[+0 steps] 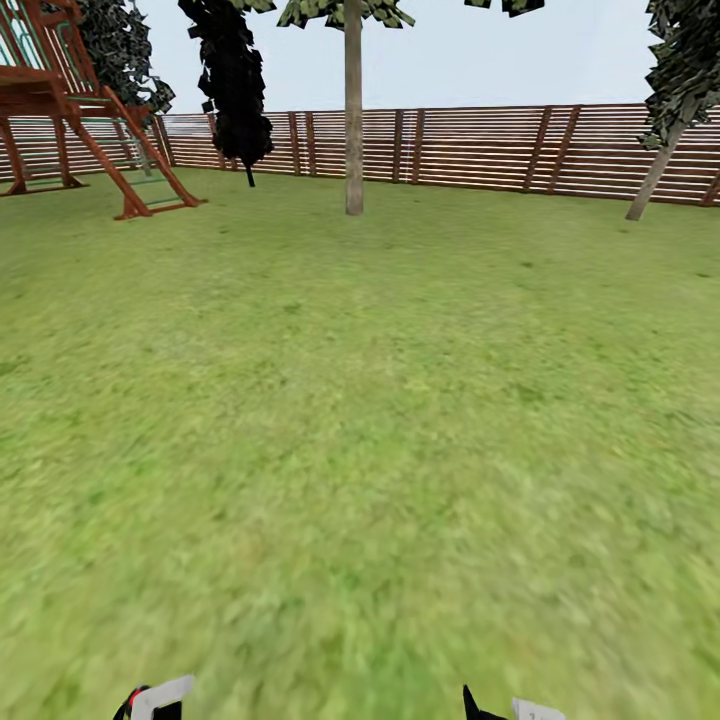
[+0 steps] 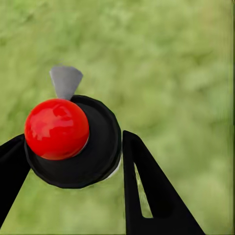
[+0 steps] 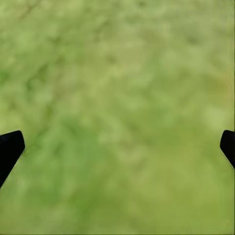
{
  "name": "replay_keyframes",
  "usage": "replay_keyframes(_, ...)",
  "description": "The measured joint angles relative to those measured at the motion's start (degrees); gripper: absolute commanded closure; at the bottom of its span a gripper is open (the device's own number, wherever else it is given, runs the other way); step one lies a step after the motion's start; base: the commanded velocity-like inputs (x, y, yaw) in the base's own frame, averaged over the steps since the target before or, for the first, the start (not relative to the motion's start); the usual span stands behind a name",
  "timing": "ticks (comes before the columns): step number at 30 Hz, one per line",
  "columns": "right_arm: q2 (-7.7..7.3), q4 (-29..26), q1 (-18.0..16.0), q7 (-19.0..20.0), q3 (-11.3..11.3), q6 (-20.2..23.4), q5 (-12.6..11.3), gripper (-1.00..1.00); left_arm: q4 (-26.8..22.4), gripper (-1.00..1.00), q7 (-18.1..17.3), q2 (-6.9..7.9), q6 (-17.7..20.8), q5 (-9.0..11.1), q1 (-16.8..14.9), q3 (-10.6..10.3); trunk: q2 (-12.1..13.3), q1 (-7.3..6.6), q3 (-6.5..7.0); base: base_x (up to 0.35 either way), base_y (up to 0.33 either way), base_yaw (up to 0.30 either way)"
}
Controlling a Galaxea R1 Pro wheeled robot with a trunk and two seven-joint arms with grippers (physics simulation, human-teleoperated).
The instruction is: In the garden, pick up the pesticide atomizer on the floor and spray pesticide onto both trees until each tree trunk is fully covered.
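1. In the left wrist view, the left gripper [image 2: 73,156] has its two black fingers [image 2: 147,191] closed part-way around a round black cap with a glossy red ball-shaped button on top, which is the head of the pesticide atomizer [image 2: 73,142]. One finger touches the cap's rim on each side, so the claw is clamped on it and not wide open.
2. A small grey wedge-shaped nozzle [image 2: 65,81] sticks out from the far edge of the black cap, pointing away from the wrist camera and out over the grass. The atomizer is seen end-on, from its top; its body is hidden under the cap, so its long axis runs roughly along the camera's line of sight, down toward the lawn.
3. In the right wrist view, the right gripper [image 3: 117,147] shows just the tips of its black fingers [image 3: 9,147] at opposite edges of the picture, spread wide, with bare blurred grass between them; it holds nothing.
4. In the head view, the wide green lawn [image 1: 360,420] stretches ahead to a brown horizontal-slat wooden fence [image 1: 480,145].
5. A tall tree with a smooth pale grey-brown trunk [image 1: 353,110] stands upright near the fence, straight ahead and far off. A second pale trunk [image 1: 655,170] leans at far right.
6. A slim near-black tree [image 1: 235,80] and a red-brown wooden play frame [image 1: 90,110] stand at left.
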Motion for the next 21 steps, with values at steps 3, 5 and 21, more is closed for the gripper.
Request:
replay_keyframes(3, 0.02, 0.0, 0.0, 0.0, 0.0, 0.0, 0.0, -1.0, 0.0, 1.0, 0.0, 0.0, 0.0, 0.0, 0.0, 0.0, 0.0, 0.0, 0.0, 0.339, 0.0, 0.0)
replay_keyframes(5, 0.0, 0.0, 0.0, 0.0, 0.0, 0.0, 0.0, -1.0, 0.0, 1.0, 0.0, 0.0, 0.0, 0.0, 0.0, 0.0, 0.0, 0.0, 0.0, 0.339, 0.0, 0.0)
replay_keyframes(21, 0.01, 0.0, 0.0, 0.0, 0.0, 0.0, 0.0, -1.0, -0.1, 1.0, 0.0, 0.0, 0.0, 0.0, 0.0, 0.0, 0.0, 0.0, 0.0, 0.339, 0.0, 0.0)
